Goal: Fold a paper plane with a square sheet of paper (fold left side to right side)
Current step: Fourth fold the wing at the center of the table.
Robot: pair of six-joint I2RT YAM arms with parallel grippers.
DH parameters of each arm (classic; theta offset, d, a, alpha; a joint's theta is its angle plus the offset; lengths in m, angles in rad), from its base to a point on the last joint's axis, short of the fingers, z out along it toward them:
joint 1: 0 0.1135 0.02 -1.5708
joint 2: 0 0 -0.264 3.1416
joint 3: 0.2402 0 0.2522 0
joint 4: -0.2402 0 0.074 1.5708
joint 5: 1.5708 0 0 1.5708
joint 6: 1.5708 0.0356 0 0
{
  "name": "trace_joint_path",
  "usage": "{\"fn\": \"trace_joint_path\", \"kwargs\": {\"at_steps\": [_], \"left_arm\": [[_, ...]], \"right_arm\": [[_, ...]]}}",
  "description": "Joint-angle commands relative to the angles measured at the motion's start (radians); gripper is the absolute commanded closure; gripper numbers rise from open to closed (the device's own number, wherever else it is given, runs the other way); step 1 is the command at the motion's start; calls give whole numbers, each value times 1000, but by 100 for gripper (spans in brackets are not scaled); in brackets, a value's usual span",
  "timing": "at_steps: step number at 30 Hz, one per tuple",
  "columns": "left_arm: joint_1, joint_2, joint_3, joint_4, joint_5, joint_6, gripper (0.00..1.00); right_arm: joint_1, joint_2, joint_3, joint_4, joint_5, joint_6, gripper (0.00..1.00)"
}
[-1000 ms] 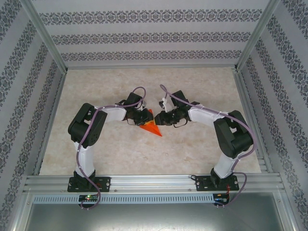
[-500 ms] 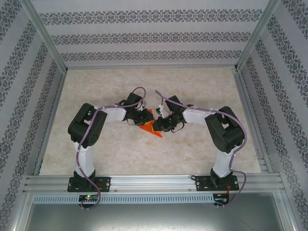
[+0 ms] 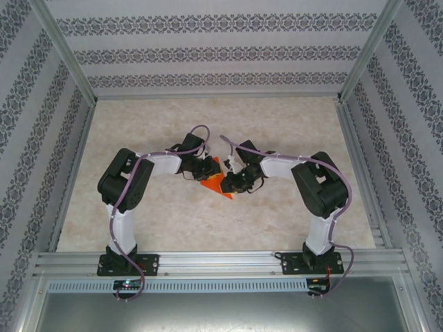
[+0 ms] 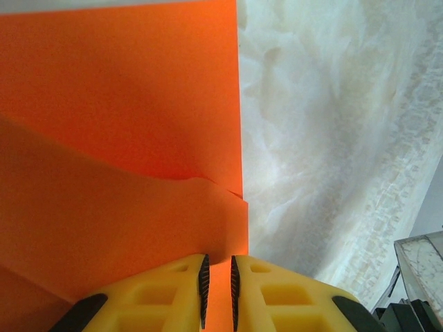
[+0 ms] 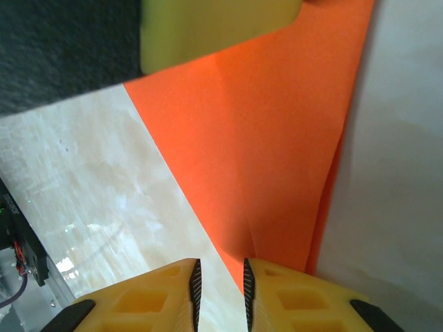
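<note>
Around you there is little: a bare marble table, patterned walls on three sides and an aluminium rail at the near edge. The two arms bend inward and meet at mid-table, cables looping over their wrists. From above, both wrists crowd the paper and cover its left and right margins, so you see only an orange wedge between them.

The paper lies at the table's middle. Its broad end faces the far wall and it narrows to a tip aimed at the near edge, slightly right, so the long axis runs diagonally from far-left to near-right. In the left wrist view one layer overlaps another along a slanted crease.

Your left gripper is on or just over the paper, with orange filling the thin slot between its jaws. Your right gripper has its jaws nearly together. The paper's edge reaches one finger and marble shows through the slot, so you cannot tell whether it grips.
</note>
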Motion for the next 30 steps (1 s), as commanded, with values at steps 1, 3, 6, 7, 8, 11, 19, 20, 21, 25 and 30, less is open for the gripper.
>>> {"fn": "trace_joint_path", "kwargs": {"at_steps": [1,3,6,7,8,11,19,20,21,25,30], "left_arm": [[-7,10,-32,-68,-48,8,79],[-6,10,-31,-69,-50,8,79],[-7,14,-30,-70,-50,10,79],[-6,14,-29,-71,-50,11,79],[-6,13,-29,-71,-50,10,79],[-6,15,-27,-74,-51,12,79],[-5,21,-23,-82,-53,15,79],[-5,21,-22,-80,-54,15,79],[-6,22,-23,-80,-54,15,79],[-5,23,-21,-80,-55,15,80],[-4,27,-23,-83,-56,15,80]], "right_arm": [[10,25,14,-64,29,-30,75],[10,28,13,-75,30,-32,75],[8,34,9,-95,30,-34,75],[7,34,4,-101,30,-32,75],[7,34,-2,-108,30,-31,75],[-1,28,-29,-115,27,-25,76],[-9,-2,-107,-144,10,-33,81],[-12,-10,-119,-150,13,-35,82],[-14,-16,-130,-153,13,-37,82],[-21,-45,-174,-160,14,-41,83],[-25,-71,-198,-196,10,-58,84]]}}
